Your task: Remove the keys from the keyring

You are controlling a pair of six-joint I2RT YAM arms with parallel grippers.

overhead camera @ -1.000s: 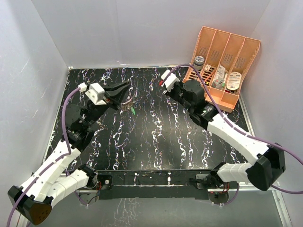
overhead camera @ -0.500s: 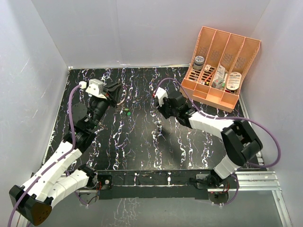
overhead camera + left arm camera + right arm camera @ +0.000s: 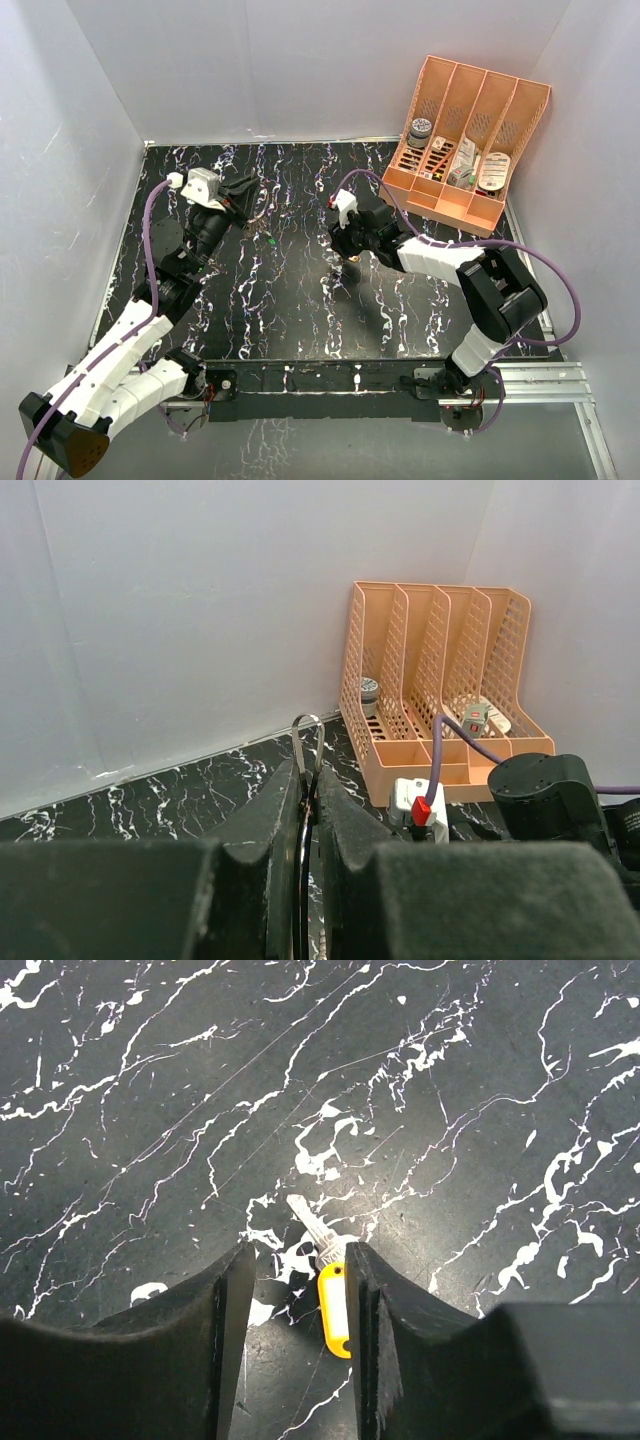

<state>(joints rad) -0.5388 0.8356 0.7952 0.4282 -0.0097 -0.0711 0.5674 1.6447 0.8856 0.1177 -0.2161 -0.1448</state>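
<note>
My left gripper point(image 3: 243, 197) point(image 3: 310, 777) is shut on the thin silver keyring point(image 3: 308, 742). The ring's loop sticks out past the fingertips and is held above the table at the back left. My right gripper point(image 3: 346, 256) point(image 3: 300, 1256) is open and points down at the table. The yellow-orange key point(image 3: 334, 1306) lies flat between its jaws, close to the right jaw, with its metal blade point(image 3: 308, 1223) pointing away. I cannot tell whether the jaw touches it. A small green speck, the green key point(image 3: 270, 238), hangs from the ring just right of the left gripper.
An orange slotted organizer point(image 3: 470, 125) point(image 3: 440, 695) holding small items stands at the back right corner. White walls close in the black marbled table point(image 3: 300, 310) on the left, back and right. The right arm's purple cable point(image 3: 375, 190) arcs over the table's middle.
My right arm swung from beside the organizer to the table's middle and came down over the yellow key. My left gripper pulled back left with the ring, and the green key still hangs from it.
</note>
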